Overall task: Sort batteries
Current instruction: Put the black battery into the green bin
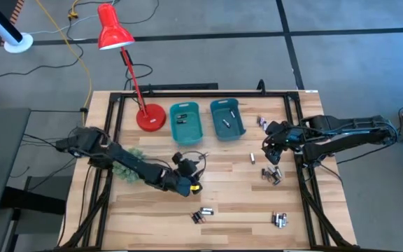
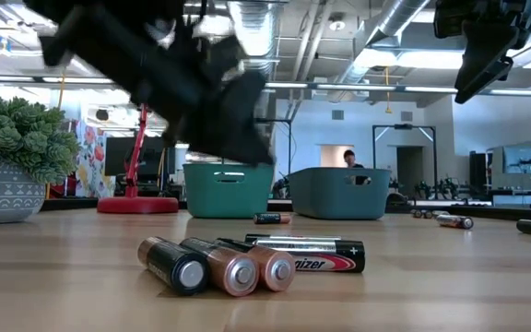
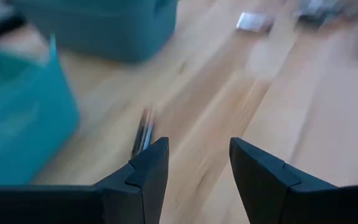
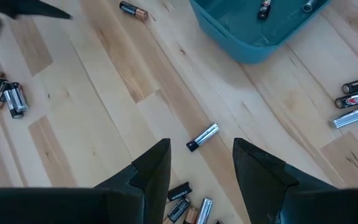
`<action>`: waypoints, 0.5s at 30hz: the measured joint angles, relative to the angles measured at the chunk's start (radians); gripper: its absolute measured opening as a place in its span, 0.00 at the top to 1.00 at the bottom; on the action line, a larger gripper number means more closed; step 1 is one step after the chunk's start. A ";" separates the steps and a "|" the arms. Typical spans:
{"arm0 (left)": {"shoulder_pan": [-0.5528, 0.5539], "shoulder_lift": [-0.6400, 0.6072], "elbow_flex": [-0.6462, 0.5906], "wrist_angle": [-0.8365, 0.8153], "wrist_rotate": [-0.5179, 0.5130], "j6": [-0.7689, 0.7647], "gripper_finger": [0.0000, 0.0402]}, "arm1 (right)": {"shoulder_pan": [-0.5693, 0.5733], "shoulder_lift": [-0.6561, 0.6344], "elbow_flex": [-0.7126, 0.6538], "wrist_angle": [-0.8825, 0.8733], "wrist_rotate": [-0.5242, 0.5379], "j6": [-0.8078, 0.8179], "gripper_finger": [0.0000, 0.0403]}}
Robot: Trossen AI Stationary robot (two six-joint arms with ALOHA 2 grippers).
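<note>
Batteries lie scattered on the wooden table: a group near the front edge, another group at the front right, and more under my right arm. My left gripper is open and low over the table's middle, with one battery lying just beyond one fingertip. My right gripper hangs open above a single silver battery, clear of it. Two teal bins stand at the back; the right one holds two batteries.
A red desk lamp stands left of the bins. A green spiky plant in a pot sits at the left, partly under my left arm. More batteries lie right of the bins. A person stands far behind the table.
</note>
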 joint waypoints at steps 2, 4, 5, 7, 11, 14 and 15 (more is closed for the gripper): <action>0.000 0.047 -0.001 0.008 -0.002 -0.028 0.59 | 0.000 0.000 0.000 0.000 0.000 0.000 0.53; 0.000 0.075 -0.001 -0.008 -0.023 -0.059 0.59 | 0.000 0.000 0.000 0.000 0.000 0.000 0.53; 0.002 0.088 -0.001 -0.002 -0.041 -0.080 0.59 | 0.000 0.000 0.000 0.000 0.000 0.000 0.53; 0.004 0.106 0.000 -0.009 -0.080 -0.108 0.59 | 0.000 0.000 0.000 -0.001 0.000 0.000 0.53; 0.022 0.116 0.000 -0.022 -0.108 -0.091 0.60 | 0.000 0.000 0.000 0.000 0.000 0.000 0.53; 0.050 0.135 -0.014 -0.022 -0.076 -0.104 0.60 | 0.000 0.000 0.000 0.000 0.000 0.000 0.53; 0.061 0.142 -0.017 0.003 -0.061 -0.110 0.60 | 0.000 0.000 0.000 0.000 0.000 0.001 0.53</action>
